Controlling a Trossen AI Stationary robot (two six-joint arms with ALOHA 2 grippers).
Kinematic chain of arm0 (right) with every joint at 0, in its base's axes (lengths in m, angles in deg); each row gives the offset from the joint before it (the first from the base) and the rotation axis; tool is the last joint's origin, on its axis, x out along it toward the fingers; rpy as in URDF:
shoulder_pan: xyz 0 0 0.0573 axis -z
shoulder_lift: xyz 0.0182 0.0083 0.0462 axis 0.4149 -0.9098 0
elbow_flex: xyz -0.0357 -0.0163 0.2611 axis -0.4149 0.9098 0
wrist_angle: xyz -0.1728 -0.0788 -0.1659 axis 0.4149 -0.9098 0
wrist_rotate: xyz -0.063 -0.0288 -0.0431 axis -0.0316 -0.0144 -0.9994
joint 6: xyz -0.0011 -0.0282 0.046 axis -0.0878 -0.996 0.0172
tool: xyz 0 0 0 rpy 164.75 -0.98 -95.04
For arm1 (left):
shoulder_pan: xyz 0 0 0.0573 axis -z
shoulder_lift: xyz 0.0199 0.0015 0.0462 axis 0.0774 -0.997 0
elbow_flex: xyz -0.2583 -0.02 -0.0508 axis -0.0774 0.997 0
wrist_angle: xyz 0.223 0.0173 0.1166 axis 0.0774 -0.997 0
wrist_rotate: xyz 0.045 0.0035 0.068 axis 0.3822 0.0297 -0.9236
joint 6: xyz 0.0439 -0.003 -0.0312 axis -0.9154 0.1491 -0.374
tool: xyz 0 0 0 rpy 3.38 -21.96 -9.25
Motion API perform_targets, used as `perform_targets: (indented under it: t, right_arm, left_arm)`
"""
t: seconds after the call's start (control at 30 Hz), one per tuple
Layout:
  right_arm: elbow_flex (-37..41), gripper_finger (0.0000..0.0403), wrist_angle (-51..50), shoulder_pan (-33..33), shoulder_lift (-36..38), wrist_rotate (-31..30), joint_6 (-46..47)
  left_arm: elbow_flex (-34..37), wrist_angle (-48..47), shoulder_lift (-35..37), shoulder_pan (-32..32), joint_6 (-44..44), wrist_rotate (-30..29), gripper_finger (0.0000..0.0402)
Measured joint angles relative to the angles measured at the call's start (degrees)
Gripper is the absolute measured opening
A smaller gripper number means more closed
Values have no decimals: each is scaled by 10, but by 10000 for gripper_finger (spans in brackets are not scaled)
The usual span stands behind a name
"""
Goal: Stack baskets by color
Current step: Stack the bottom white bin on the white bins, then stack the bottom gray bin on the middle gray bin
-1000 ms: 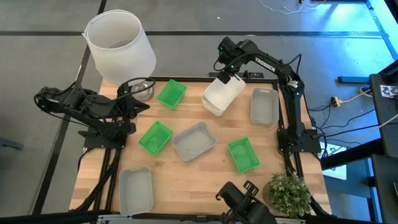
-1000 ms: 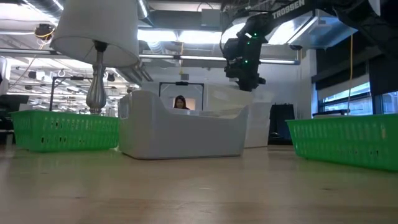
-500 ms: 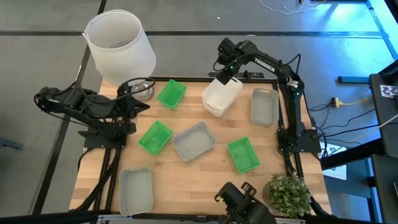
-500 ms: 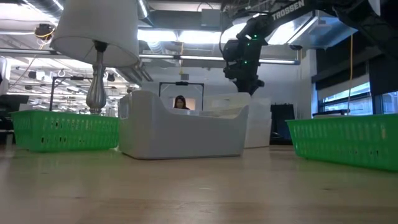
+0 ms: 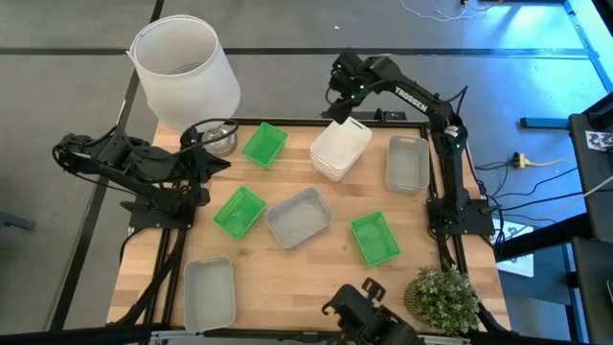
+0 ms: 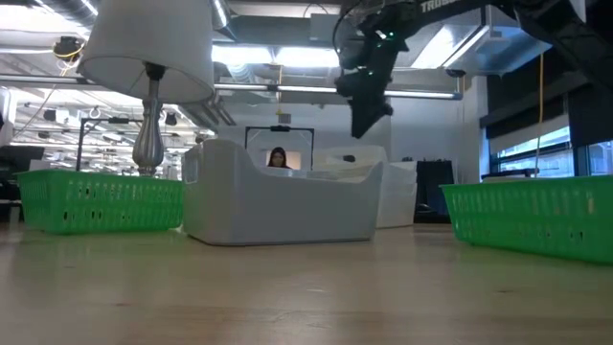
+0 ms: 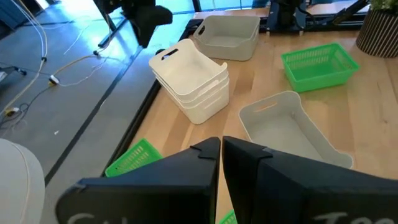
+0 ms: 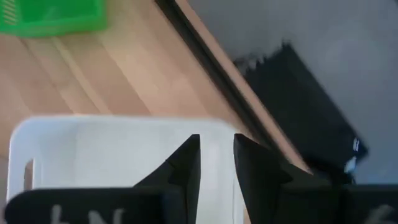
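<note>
White baskets (image 5: 341, 149) sit nested in one stack at the table's far middle, also seen in the left wrist view (image 7: 189, 81). My right gripper (image 5: 338, 108) hangs open just above the stack's far end, clear of its rim (image 8: 124, 134); the low view (image 6: 365, 122) shows it in the air. Three green baskets (image 5: 263, 144) (image 5: 238, 211) (image 5: 374, 238) and three grey baskets (image 5: 406, 163) (image 5: 300, 217) (image 5: 210, 292) lie singly on the table. My left gripper (image 5: 218, 164) waits shut at the left edge.
A big white lampshade (image 5: 184, 67) stands over the far left corner on a metal foot (image 5: 216, 137). A potted plant (image 5: 445, 297) is at the near right corner. Bare wood shows along the near edge between the grey and green baskets.
My right gripper held the top white basket tilted over the stack, then opened and let it go. The basket now lies level, nested in the stack. The gripper has risen and drawn toward the table's far edge.
</note>
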Motion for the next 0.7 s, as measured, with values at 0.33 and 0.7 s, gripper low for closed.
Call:
perform_targets:
  t: [0.33,0.7]
  right_arm:
    - [123,97,136,-4,-1,37,-16]
    - [73,97,132,-45,21,103,-37]
  left_arm:
    - [0,-3,0,0,21,3,12]
    - [0,-15,0,0,152,-2,11]
